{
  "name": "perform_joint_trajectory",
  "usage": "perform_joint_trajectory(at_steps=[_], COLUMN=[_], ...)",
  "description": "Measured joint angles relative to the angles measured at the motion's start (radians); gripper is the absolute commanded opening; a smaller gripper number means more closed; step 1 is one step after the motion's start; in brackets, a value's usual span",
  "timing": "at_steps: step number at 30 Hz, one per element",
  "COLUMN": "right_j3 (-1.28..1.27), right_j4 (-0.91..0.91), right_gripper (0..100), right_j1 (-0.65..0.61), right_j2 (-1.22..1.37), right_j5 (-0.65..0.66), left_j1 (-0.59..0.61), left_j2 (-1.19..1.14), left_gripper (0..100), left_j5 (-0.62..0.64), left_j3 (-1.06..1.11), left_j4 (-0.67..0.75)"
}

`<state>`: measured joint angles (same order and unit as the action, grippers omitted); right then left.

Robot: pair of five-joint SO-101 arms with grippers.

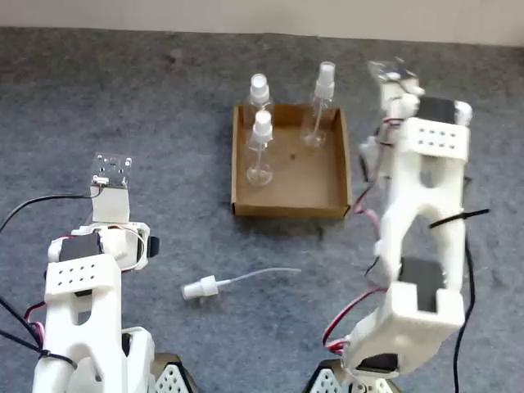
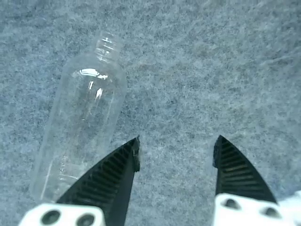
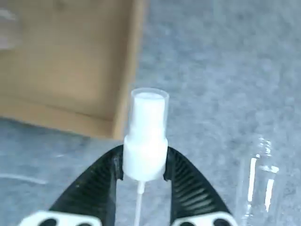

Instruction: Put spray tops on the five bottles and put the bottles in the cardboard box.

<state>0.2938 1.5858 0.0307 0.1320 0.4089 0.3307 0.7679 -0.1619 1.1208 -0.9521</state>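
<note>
A clear uncapped bottle (image 2: 80, 127) lies on the grey carpet, its neck pointing away from my left gripper (image 2: 176, 150). That gripper is open above the carpet, one finger (image 2: 110, 174) over the bottle's lower side and nothing between the jaws. My right gripper (image 3: 143, 157) is shut on a white spray top (image 3: 146, 134), its tube hanging down, held over the carpet just off the cardboard box's (image 3: 123, 113) corner. Another clear uncapped bottle (image 3: 259, 181) lies close by. In the high view the cardboard box (image 1: 288, 206) holds three capped bottles (image 1: 262, 147).
A loose spray top (image 1: 209, 286) with a long tube lies on the carpet in front of the box, between the two arms. The right arm (image 1: 426, 164) stands tall beside the box's right wall. Cables trail near both arm bases.
</note>
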Motion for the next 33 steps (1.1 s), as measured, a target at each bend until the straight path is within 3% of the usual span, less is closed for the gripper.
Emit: perform_joint_trajectory(at_steps=[9,15,19,25,33], right_j3=[-0.005,-0.081,-0.081,-0.048,0.140], right_j4=[0.078,-0.043,-0.158,-0.192,-0.020], right_gripper=[0.3,0.3,3.8,22.3,24.5], right_j1=[-0.523,-0.783,-0.859,-0.908,-0.908], right_j2=[-0.135,-0.109,0.014,0.190,0.212], right_j5=[-0.163,-0.252,-0.301,-0.318,-0.316], left_j1=[0.035,0.043,0.044,0.044,0.044], left_j2=[0.000,0.000,0.000,0.000,0.000], left_gripper=[22,22,22,22,22], left_j5=[0.000,0.000,0.000,0.000,0.000], left_j3=[0.000,0.000,0.000,0.000,0.000], left_j4=[0.000,0.025,0.025,0.025,0.025])
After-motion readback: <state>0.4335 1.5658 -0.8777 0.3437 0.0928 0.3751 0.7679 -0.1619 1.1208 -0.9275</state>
